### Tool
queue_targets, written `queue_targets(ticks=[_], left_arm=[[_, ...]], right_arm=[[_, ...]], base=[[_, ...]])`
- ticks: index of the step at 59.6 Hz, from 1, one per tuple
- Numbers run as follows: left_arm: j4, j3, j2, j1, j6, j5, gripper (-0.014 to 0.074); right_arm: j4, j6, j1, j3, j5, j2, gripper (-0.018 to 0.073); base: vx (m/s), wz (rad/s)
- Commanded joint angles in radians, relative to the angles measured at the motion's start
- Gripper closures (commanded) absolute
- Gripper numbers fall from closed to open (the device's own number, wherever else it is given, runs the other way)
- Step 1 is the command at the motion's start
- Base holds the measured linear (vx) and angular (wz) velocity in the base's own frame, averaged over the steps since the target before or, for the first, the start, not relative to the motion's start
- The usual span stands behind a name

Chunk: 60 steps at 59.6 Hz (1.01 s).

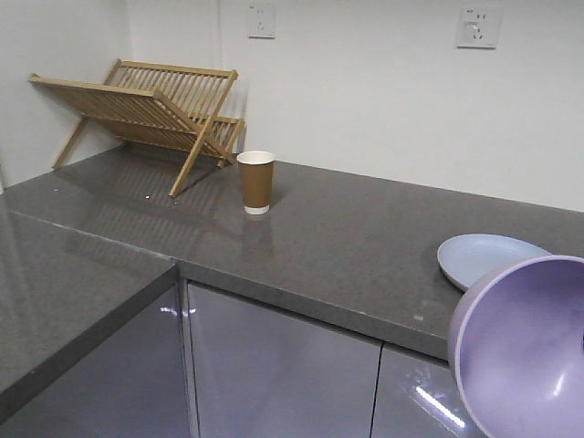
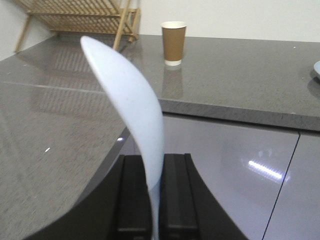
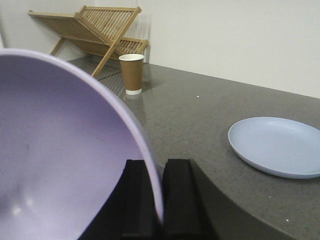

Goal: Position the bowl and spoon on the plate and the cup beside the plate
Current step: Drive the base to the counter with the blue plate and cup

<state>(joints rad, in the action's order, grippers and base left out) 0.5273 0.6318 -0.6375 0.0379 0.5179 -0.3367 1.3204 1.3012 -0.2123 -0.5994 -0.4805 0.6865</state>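
Short of the table (image 1: 347, 246), gripping spoon (image 2: 131, 95) in left claw (image 2: 156, 162), bowl (image 3: 55, 150) rim in right claw (image 3: 157, 169); could drop tilted bowl from thin-edge pinch before plate (image 3: 277, 145).

- The bowl (image 1: 525, 351): cut off by the right and bottom edges in the front view, and by the left and bottom edges in the right wrist view.
- The plate (image 1: 484, 255): near-right rim hidden behind the bowl.
- The spoon (image 2: 135, 105): handle end hidden between the left fingers (image 2: 132, 195).
- A section of the bowl rim is hidden between the right fingers (image 3: 177, 195).
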Motion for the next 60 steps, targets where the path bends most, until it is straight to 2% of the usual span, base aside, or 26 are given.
queue_targets(ticks=[1, 38, 60], left_arm=[[0.022, 0.027, 0.003, 0.009, 0.002, 0.077, 0.0596], [0.022, 0.027, 0.003, 0.009, 0.002, 0.077, 0.0596], [0.022, 0.027, 0.003, 0.009, 0.002, 0.077, 0.0596]], right_arm=[[0.046, -0.001, -0.003, -0.032, 0.018, 0.002, 0.0571], [0.046, -0.001, -0.003, -0.032, 0.016, 0.002, 0.0571], [0.046, -0.001, -0.003, -0.032, 0.017, 0.002, 0.0571]], base=[[0.26, -0.25], [0.33, -0.06], [0.29, -0.28]])
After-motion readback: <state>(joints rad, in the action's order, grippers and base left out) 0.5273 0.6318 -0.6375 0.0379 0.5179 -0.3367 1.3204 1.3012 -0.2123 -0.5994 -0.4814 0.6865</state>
